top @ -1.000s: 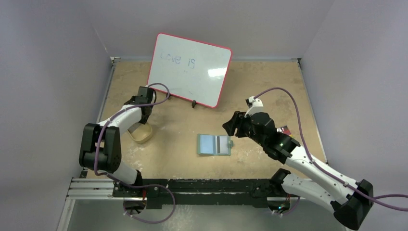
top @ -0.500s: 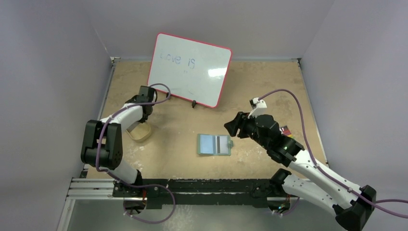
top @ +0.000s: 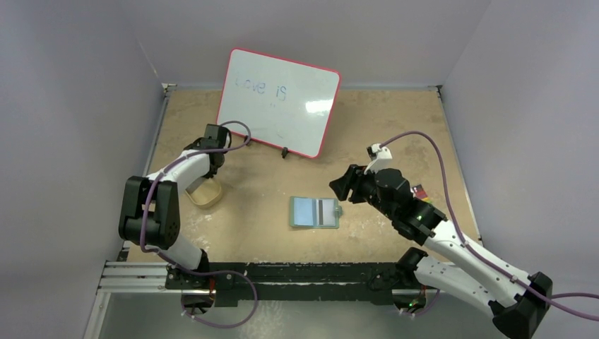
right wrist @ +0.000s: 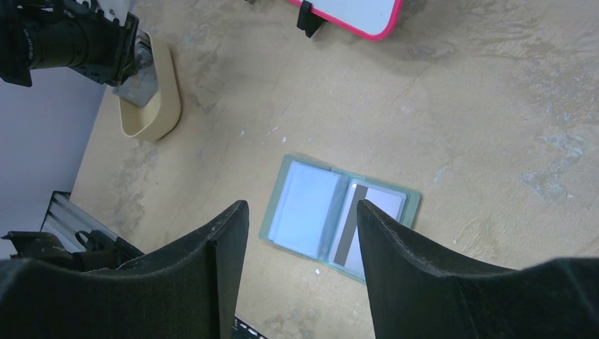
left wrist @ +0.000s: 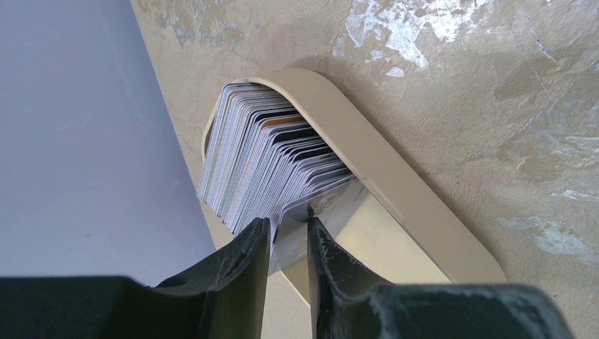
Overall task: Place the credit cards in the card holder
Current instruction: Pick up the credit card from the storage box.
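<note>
Several credit cards stand packed on edge in a beige oval tray, at the table's left. My left gripper reaches into the tray. Its fingers have narrowed onto the end card of the stack, which slants across the small gap between them. The sage-green card holder lies open and flat mid-table. A pale blue card sits in its left pocket and a card with a dark stripe in its right. My right gripper hovers open above the holder, apart from it.
A pink-rimmed whiteboard stands propped at the back. A small red and dark item lies right of my right arm. The grey side wall runs close beside the tray.
The left gripper's jaws have closed in around the end card in the tray. The right arm drew back slightly to the right, then stayed still with its jaws wide.
</note>
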You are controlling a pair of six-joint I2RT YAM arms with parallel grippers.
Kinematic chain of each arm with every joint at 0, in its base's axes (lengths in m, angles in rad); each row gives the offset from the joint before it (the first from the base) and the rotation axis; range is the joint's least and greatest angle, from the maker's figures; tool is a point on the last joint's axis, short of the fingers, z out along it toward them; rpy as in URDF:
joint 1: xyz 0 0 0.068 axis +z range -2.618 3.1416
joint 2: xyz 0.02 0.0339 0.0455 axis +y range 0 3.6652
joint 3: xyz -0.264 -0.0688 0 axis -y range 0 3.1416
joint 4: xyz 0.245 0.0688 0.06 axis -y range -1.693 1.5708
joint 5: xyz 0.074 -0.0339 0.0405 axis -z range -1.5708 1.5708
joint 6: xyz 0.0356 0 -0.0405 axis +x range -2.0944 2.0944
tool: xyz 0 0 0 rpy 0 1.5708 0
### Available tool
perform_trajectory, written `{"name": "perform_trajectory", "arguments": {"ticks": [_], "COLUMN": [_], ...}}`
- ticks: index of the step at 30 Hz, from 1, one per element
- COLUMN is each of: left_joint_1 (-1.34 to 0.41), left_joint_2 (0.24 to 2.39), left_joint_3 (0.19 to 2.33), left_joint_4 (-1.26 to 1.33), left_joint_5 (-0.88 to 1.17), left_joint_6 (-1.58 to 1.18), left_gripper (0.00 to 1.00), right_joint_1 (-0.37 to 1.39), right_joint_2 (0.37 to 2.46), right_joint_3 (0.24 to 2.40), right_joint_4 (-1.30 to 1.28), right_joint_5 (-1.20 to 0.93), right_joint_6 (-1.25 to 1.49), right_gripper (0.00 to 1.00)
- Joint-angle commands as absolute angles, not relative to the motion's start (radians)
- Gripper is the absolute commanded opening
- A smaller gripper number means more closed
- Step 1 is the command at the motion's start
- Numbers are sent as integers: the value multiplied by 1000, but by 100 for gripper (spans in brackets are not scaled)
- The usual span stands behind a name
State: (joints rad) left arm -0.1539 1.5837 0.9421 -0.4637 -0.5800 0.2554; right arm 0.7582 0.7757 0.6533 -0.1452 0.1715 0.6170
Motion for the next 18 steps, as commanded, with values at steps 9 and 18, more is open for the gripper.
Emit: {"name": "perform_trajectory", "arguments": {"ticks": [9,18], "left_joint_1": [-207,-241], "left_joint_2": [1519,1403], "left_joint_3": [1024,1098], "left_joint_4": [-613,-821], "left_joint_5": [-594,-534], "left_joint_6": [230,167], "left_gripper": [5,0], "right_joint_1": [759,759], "right_joint_2": [790,761], "right_joint_3": [685,689], "right_joint_4": [-130,-113], "right_joint_5": [182,145], "right_joint_6": [602,606], "right_gripper": [60,61]}}
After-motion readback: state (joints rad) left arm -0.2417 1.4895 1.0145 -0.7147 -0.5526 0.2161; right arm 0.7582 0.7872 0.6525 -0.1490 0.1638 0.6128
